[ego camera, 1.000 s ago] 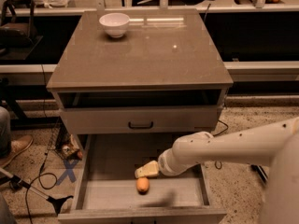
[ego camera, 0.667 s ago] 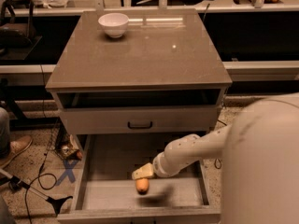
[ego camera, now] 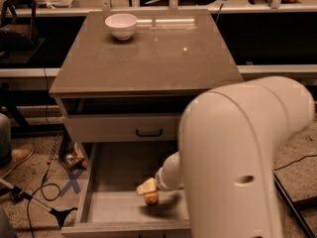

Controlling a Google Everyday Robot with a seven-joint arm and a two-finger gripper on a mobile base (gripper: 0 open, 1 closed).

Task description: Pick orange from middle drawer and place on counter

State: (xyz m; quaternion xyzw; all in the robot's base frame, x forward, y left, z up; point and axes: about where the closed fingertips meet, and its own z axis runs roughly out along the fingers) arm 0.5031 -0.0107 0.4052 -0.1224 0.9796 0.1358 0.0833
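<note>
The orange point(ego camera: 151, 198) lies on the pale floor of the open middle drawer point(ego camera: 114, 182), near its front. My gripper point(ego camera: 147, 188) is down inside the drawer, right over the orange but still some way above it. My white arm fills the right foreground and hides the drawer's right part. The counter point(ego camera: 148, 53) is the glossy grey-brown top above.
A white bowl point(ego camera: 121, 25) stands at the counter's far left. A closed drawer front with a black handle point(ego camera: 148, 132) sits above the open drawer. Cables and a blue X mark point(ego camera: 73, 181) lie on the floor to the left; a shoe point(ego camera: 15, 156) is at far left.
My arm has swung in front of the camera and now hides much of the right side. The gripper has moved left and down toward the orange.
</note>
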